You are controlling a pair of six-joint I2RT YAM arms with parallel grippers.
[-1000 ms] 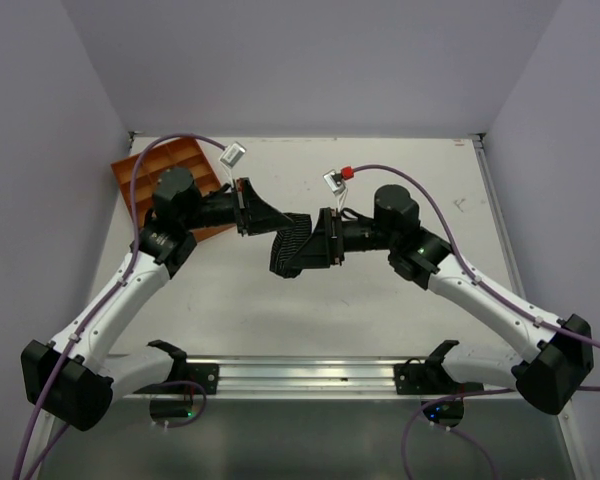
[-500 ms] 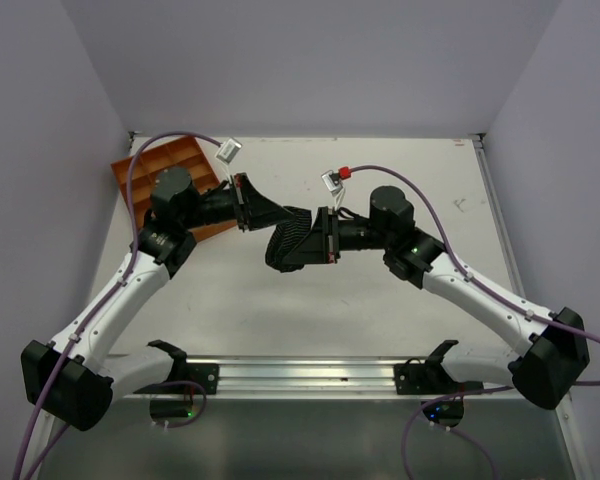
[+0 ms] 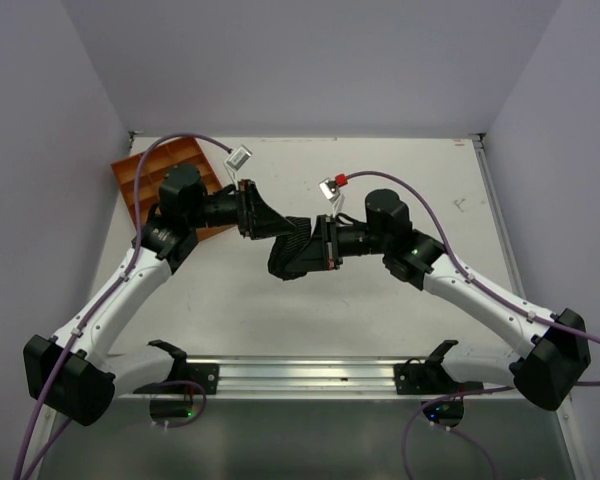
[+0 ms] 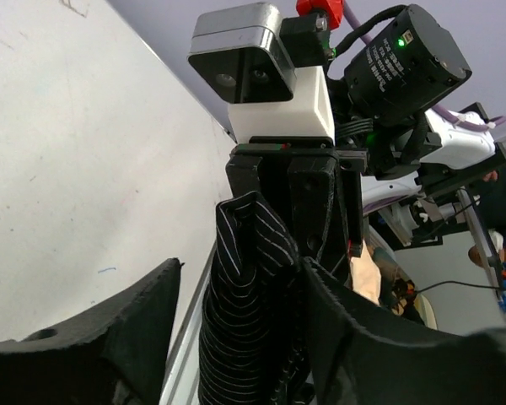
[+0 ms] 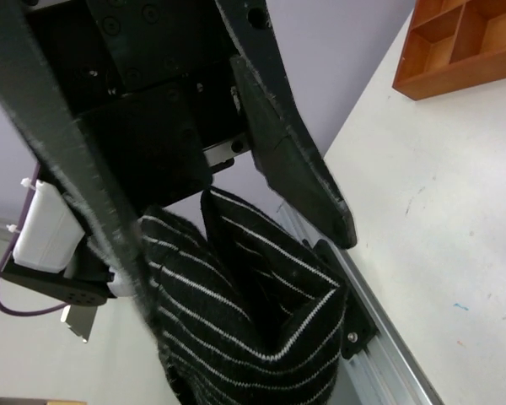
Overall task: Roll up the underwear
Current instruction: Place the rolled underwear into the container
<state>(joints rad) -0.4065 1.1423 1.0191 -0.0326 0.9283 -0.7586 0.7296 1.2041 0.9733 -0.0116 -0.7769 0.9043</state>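
The underwear (image 3: 288, 256) is a bunched black garment with thin white stripes, held in the air above the middle of the table where the two grippers meet tip to tip. My right gripper (image 3: 306, 248) is shut on the bundle; in the right wrist view the folded fabric (image 5: 236, 321) lies between its fingers (image 5: 308, 181). My left gripper (image 3: 278, 224) is open. In the left wrist view its fingers (image 4: 110, 333) stand wide apart on either side of the hanging underwear (image 4: 249, 304).
An orange compartment tray (image 3: 140, 180) lies at the table's back left, behind the left arm, and shows in the right wrist view (image 5: 464, 46). A metal rail (image 3: 310, 375) runs along the near edge between the arm bases. Cables loop above both wrists.
The right gripper has closed on the underwear and the left gripper, shut on it a second ago, has opened. Both wrists have shifted slightly, the bundle staying mid-air.
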